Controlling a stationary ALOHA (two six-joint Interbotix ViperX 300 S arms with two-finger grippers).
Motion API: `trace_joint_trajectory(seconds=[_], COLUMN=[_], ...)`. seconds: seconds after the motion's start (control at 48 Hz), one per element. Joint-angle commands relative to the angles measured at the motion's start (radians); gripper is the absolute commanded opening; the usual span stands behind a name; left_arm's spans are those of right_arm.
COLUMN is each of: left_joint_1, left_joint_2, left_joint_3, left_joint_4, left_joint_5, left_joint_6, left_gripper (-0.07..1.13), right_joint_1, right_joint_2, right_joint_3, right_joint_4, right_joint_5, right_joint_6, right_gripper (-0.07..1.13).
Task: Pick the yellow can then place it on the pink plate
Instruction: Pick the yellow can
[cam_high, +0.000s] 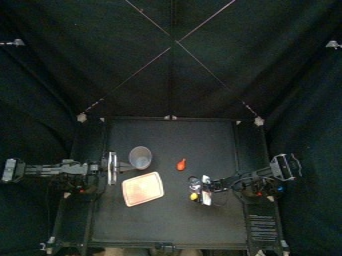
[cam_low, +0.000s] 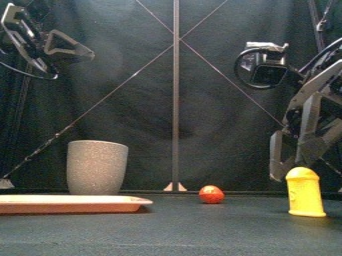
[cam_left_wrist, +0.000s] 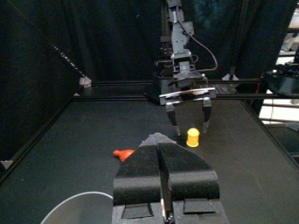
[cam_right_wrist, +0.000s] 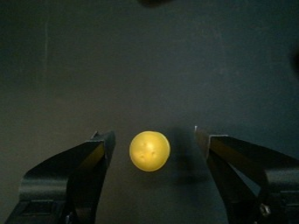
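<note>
The yellow can (cam_low: 306, 191) stands upright on the black table at the right, also seen in the top view (cam_high: 207, 198). My right gripper (cam_low: 305, 150) hangs open just above it. The right wrist view looks straight down on the yellow can (cam_right_wrist: 149, 150), which sits between the two spread fingers (cam_right_wrist: 98, 149) without touching them. The flat pink plate (cam_high: 142, 187) lies left of centre, low in the front view (cam_low: 74, 203). My left gripper (cam_left_wrist: 167, 147) is shut and empty, raised high above the table's left side (cam_high: 99, 170).
A tall grey speckled cup (cam_high: 140, 155) stands behind the plate, with its rim (cam_left_wrist: 70, 208) well below the left gripper. A small red toy (cam_low: 211, 194) lies between the cup and the can.
</note>
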Motion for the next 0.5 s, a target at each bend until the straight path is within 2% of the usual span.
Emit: trace_joint_trajectory(seconds=[0.021, 0.5], left_joint_1=[0.005, 0.018], left_joint_2=[0.003, 0.003], left_joint_3=[-0.029, -0.032], left_joint_4=[0.002, 0.009], left_joint_5=[-0.011, -0.035], left_joint_6=[0.002, 0.002], left_gripper=[0.02, 0.02], right_joint_1=[0.014, 0.018], right_joint_2=[0.011, 0.077], right_joint_3=[-0.025, -0.043], right_joint_4=[0.003, 0.021], right_joint_5=[0.003, 0.029], right_joint_6=[0.003, 0.005], right_gripper=[1.02, 1.02])
